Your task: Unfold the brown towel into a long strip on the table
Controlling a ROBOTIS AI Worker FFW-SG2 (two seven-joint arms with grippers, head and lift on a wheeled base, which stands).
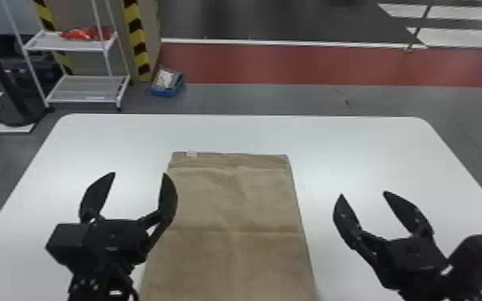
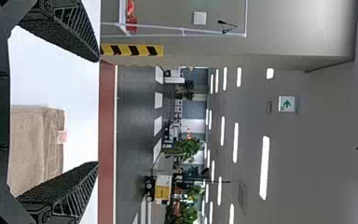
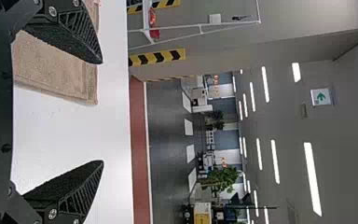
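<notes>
The brown towel (image 1: 234, 208) lay as a long strip on the white table (image 1: 356, 148), both grippers' jaws (holding nothing) spread well apart.

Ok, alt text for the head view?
A brown towel lies as a long, flat strip down the middle of a white table, with the open left claw by its left edge and the open right claw off to its right. Behind stands a white rack.

You've got bright light: ceiling strips (image 2: 265, 168) lit in both wrist views, soft glare on the table (image 1: 344, 172).
</notes>
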